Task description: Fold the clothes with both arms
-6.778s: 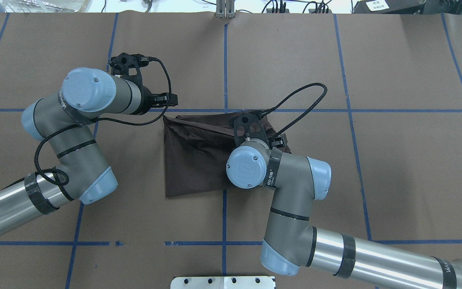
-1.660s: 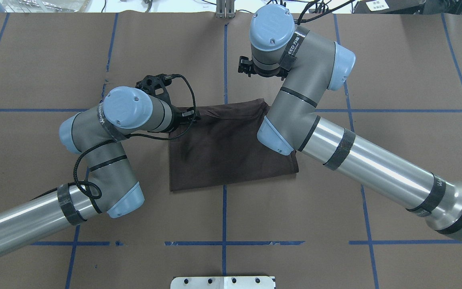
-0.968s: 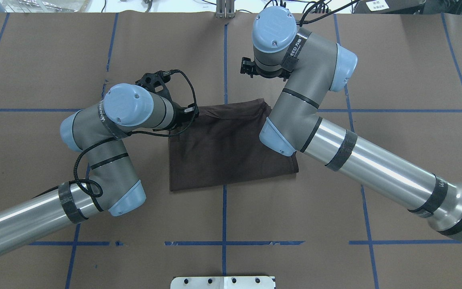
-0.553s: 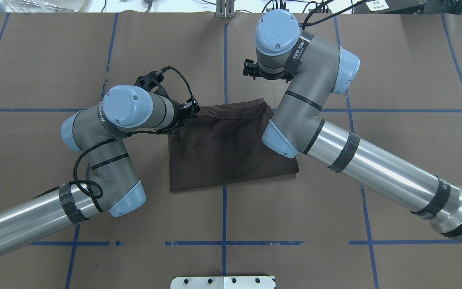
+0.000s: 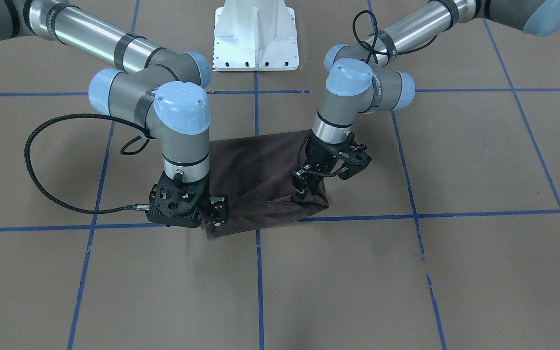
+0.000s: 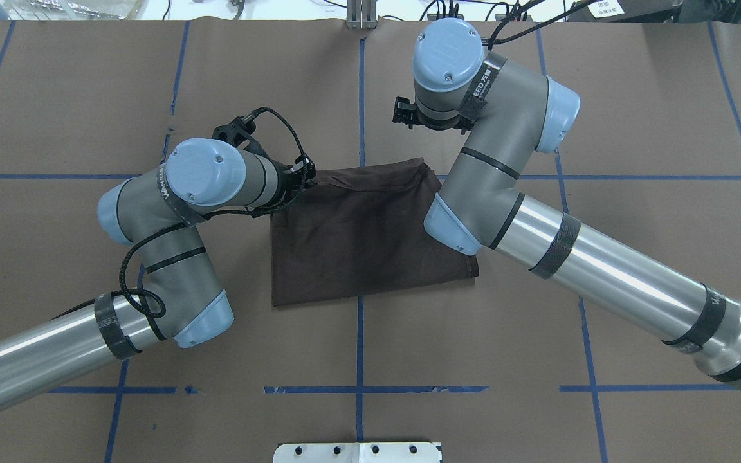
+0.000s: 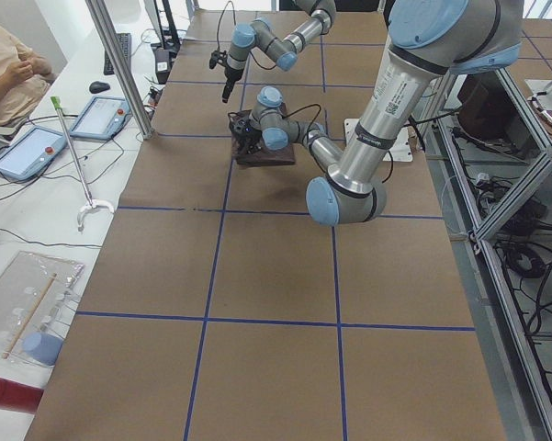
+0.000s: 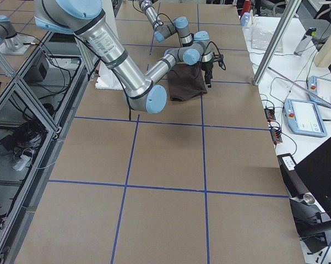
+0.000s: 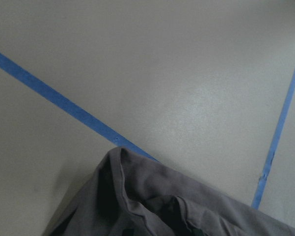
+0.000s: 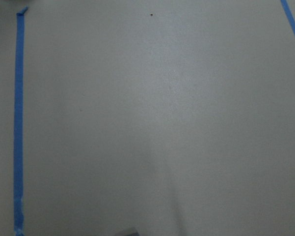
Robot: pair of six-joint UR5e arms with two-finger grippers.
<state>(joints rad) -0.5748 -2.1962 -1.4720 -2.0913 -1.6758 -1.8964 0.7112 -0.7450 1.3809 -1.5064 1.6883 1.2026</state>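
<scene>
**Dark grey-brown short-sleeved T-shirt** (image 6: 370, 238): folded to a flat rectangle on the brown paper-covered table (image 6: 634, 116). It lies straight out from the white base pedestal (image 5: 255, 34) and well apart from it. It lay more creased there 6.8 s earlier.

**Black two-finger left gripper** (image 5: 303, 193): points down at the shirt corner farthest from the pedestal on the left arm's side, as it did 0.6 s earlier. Its tips meet bunched cloth, and it is part open, but its grip cannot be told.

**Black two-finger right gripper** (image 5: 214, 211): formerly over the shirt, it now hangs raised beyond the shirt's edge farthest from the pedestal. It is wide open.
</scene>
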